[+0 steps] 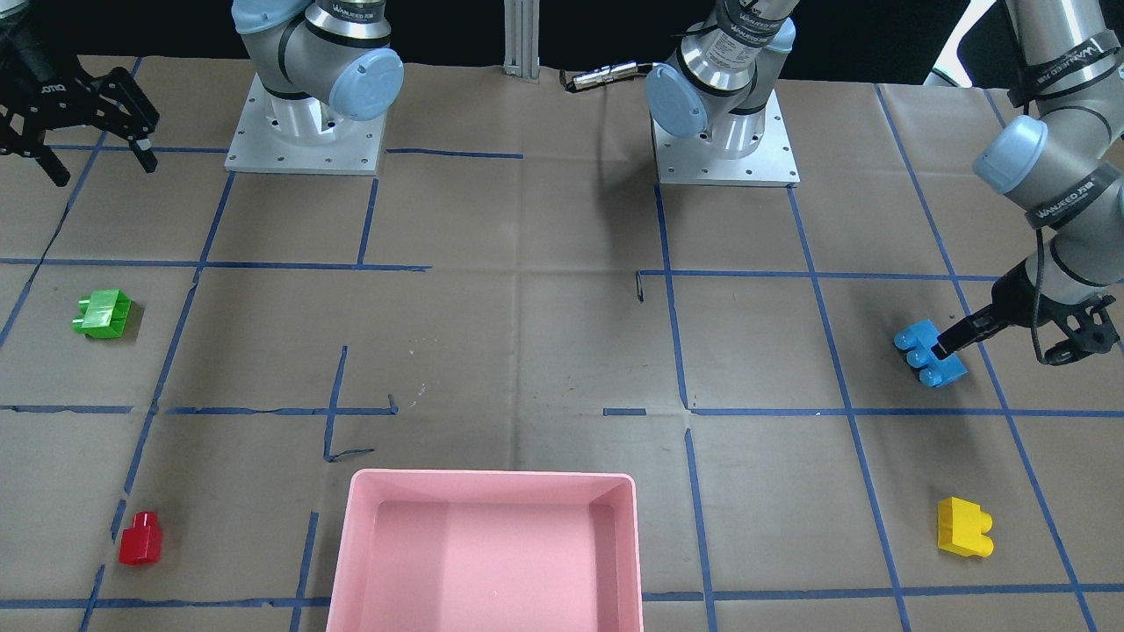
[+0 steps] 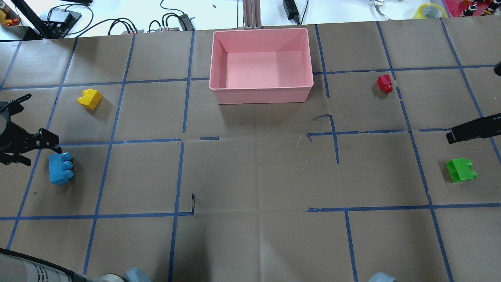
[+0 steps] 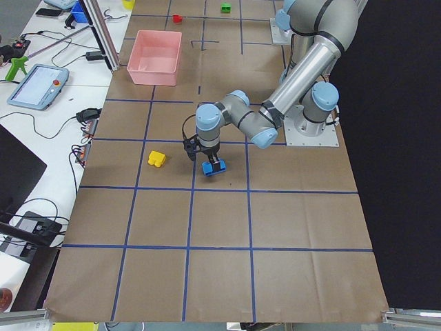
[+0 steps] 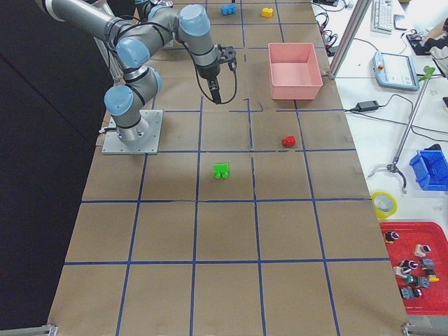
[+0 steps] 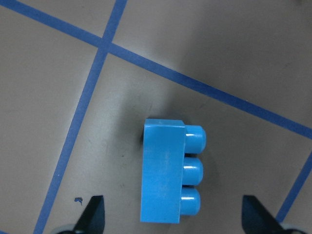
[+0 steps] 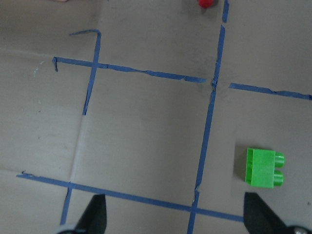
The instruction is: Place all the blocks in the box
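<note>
Currently left gripper (image 5: 174, 217) points straight down, fingers spread wide, gripping nothing; blue brick (image 5: 165, 170) lies below and between them. Right gripper (image 6: 176, 214) also faces down, equally wide, empty; green brick (image 6: 263, 167) lies just ahead of one fingertip. Box (image 2: 261, 94), yellow brick (image 2: 89, 98) and red brick (image 2: 384, 83) sit well apart on taped brown paper (image 2: 254, 176).

The left arm (image 3: 255, 127) reached far out to its side and bent down low. The left gripper (image 5: 174, 217) pointed straight down, its two fingers (image 5: 92, 214) spread wide apart. The right arm (image 4: 140, 35) was held up higher. The right gripper (image 6: 176, 214) pointed down too, and it was wide open.
</note>
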Motion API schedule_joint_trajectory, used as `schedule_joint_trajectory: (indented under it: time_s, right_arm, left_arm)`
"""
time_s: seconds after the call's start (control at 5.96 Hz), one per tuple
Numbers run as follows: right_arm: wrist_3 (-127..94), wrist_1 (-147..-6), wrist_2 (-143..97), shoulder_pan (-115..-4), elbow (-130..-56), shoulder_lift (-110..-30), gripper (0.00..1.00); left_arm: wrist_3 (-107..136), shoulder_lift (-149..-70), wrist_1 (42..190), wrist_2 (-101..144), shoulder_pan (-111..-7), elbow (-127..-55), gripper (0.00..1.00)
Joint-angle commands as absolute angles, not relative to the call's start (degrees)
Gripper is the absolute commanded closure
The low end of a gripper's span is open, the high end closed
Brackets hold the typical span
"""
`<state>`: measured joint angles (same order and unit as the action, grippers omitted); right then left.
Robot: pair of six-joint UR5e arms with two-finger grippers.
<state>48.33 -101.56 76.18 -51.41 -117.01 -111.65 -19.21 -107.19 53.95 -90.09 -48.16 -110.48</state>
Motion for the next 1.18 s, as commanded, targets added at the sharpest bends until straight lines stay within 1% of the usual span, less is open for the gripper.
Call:
schedule_joint_trajectory:
  time_s: [0.0,0.17,0.34,0.5,0.67,1.01]
  right_arm:
    - [57.5,-111.7,74.0,-46.1,-120.5,-106.1,0.01]
    - [57.5,-119.5,75.5,-44.0,-120.7,-100.9,0.01]
    - [56.1,-123.6,75.7,-43.1,-121.4,-96.6,0.01]
    - [50.4,-125.2,82.3,-43.1,-122.2,-93.4,0.01]
    - [46.4,-125.6,85.6,-43.1,-122.6,-92.3,0.01]
    - [44.5,-135.8,88.7,-43.1,-126.8,-89.0,0.01]
  left_arm:
    - [-19.2,-110.7,49.8,-89.9,-48.3,-110.5,0.01]
    - [-18.9,-112.0,49.4,-89.8,-48.9,-110.6,0.01]
    - [-18.9,-112.3,49.2,-89.0,-49.1,-110.6,0.01]
    - [-19.1,-112.5,49.2,-88.9,-49.1,-110.7,0.01]
    - [-19.2,-113.3,49.2,-89.0,-49.0,-110.6,0.01]
    - [-19.5,-113.8,48.7,-89.3,-49.0,-110.7,0.01]
